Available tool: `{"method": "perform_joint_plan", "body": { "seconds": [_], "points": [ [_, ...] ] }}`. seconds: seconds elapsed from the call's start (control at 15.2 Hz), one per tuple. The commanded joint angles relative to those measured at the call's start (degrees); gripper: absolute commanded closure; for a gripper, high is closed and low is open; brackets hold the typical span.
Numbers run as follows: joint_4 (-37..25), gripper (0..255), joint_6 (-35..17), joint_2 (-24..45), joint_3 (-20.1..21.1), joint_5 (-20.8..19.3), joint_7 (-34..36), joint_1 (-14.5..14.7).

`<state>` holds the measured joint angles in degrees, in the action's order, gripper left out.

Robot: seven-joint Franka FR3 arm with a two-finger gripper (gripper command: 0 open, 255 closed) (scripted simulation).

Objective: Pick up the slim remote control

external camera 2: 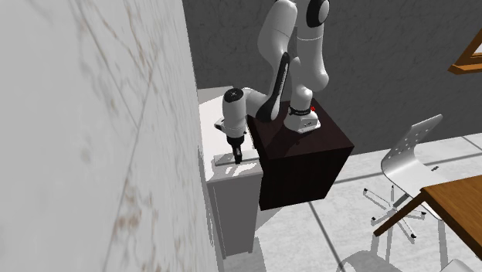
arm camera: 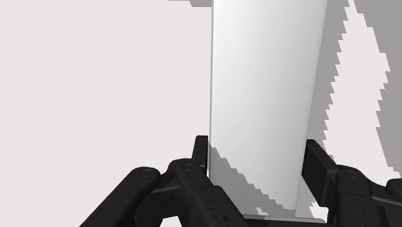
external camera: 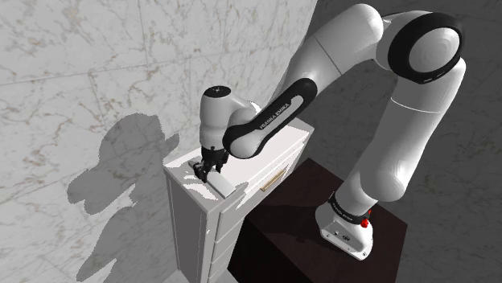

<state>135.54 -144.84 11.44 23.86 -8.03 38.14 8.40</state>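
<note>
Since gripper (arm camera: pixel 258 143) pinches pale slim remote (arm camera: pixel 264 77) across long edges, low on white drawer cabinet (external camera: pixel 187 211) at shoulder view's centre, we advise: lift straight, slowly, steady squeeze, no tilt.

In the wrist view the slim remote control (arm camera: pixel 264 84) is cut off by the picture's edge well ahead of the gripper (arm camera: pixel 258 148). Its near end is hidden behind the gripper's body. In the second exterior view, the remote under the gripper is too small to tell from the white cabinet (external camera 2: pixel 210 116) top.
</note>
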Motion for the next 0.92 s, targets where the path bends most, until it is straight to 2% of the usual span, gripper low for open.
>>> {"method": "perform_joint_plan", "body": {
  "seconds": [0.0, 0.86],
  "points": [
    [-0.1, 255, 0.1, 0.2, -0.1, -0.1, 0.1, 0.0],
    [-1.8, 255, 9.6, -8.5, 1.6, 6.3, -4.4, -1.1]
  ]
}}
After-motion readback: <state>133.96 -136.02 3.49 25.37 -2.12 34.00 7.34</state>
